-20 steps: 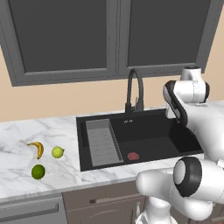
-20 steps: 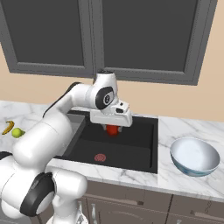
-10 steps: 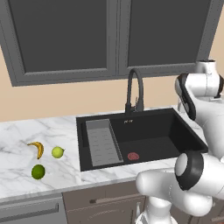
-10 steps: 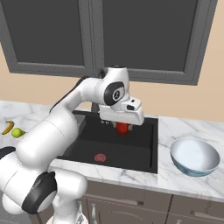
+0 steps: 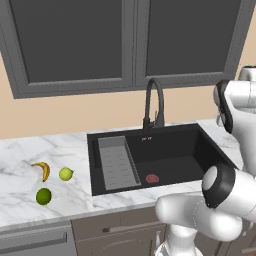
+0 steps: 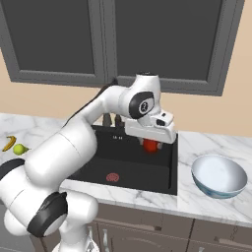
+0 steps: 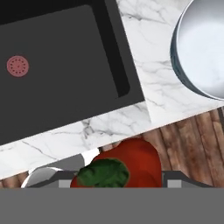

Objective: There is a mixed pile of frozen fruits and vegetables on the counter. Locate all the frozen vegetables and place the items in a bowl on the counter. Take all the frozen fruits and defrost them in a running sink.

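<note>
Tomato over the sink

You're gripping the red tomato [image 6: 150,145] in the gripper [image 6: 151,143], hanging above the sink [image 6: 162,170], bowl [image 6: 219,177] just beside it.

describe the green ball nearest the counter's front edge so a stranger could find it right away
Start at the black sink and look to the marble counter on the ribbed-tray side, where three small pieces lie. The dark green ball lies nearest the front edge. Unlike the paler yellow-green ball and the banana behind it, it is deep green.
</note>
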{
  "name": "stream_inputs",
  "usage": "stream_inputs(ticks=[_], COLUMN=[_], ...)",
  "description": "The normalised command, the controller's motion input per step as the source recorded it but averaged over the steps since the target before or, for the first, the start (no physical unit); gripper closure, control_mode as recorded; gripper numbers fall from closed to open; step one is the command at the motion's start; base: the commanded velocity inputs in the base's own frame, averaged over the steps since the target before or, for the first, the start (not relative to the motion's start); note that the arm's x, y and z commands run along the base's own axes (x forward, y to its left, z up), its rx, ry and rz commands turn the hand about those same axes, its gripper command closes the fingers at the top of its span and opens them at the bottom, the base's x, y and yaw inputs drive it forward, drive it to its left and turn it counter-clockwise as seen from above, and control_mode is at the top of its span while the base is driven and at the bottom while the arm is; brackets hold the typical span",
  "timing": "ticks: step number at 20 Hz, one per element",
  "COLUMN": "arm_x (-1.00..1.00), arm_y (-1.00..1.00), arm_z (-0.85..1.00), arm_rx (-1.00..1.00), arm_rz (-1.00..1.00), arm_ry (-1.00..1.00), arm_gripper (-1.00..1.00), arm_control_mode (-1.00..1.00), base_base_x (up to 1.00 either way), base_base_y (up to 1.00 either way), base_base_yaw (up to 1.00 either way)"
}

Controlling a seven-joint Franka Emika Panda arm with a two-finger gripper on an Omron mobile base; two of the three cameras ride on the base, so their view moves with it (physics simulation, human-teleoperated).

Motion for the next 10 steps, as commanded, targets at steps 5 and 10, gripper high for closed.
stream_inputs(ticks=[5, 10], arm_x=[0.05, 0.22], arm_y=[-0.48, -0.50], arm_z=[-0.08, -0.16], arm_rx=[0.01, 0.03], arm_rz=[-0.06, -0.01], arm_ry=[0.00, 0.00], arm_gripper=[1.00, 1.00], arm_control_mode=[-1.00, -1.00], base_base_x=[0.00, 0.00], base_base_y=[0.00, 0.00], base_base_yaw=[0.00, 0.00])
